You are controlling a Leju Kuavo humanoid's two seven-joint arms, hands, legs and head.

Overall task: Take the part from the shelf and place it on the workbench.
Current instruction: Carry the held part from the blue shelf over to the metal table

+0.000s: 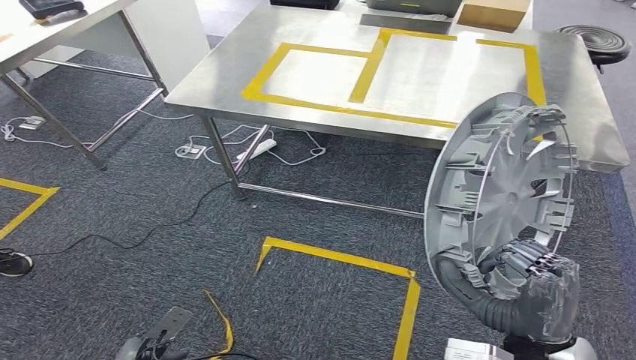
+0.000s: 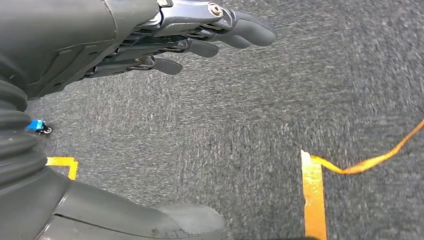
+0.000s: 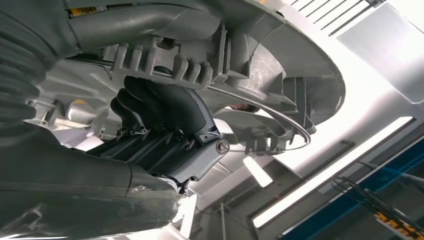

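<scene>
Before the steel tabletop (image 1: 420,82), the right hand (image 1: 525,274) gripped the grey wheel cover (image 1: 499,180) by its lower rim.
It stood on edge in the air, ribbed back toward the camera, short of the yellow-taped tabletop. The left hand (image 2: 150,37) hung over the carpet (image 2: 260,125), fingers extended, holding nothing.

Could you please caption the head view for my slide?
Right hand holds a grey wheel cover upright, short of the steel workbench.
</scene>
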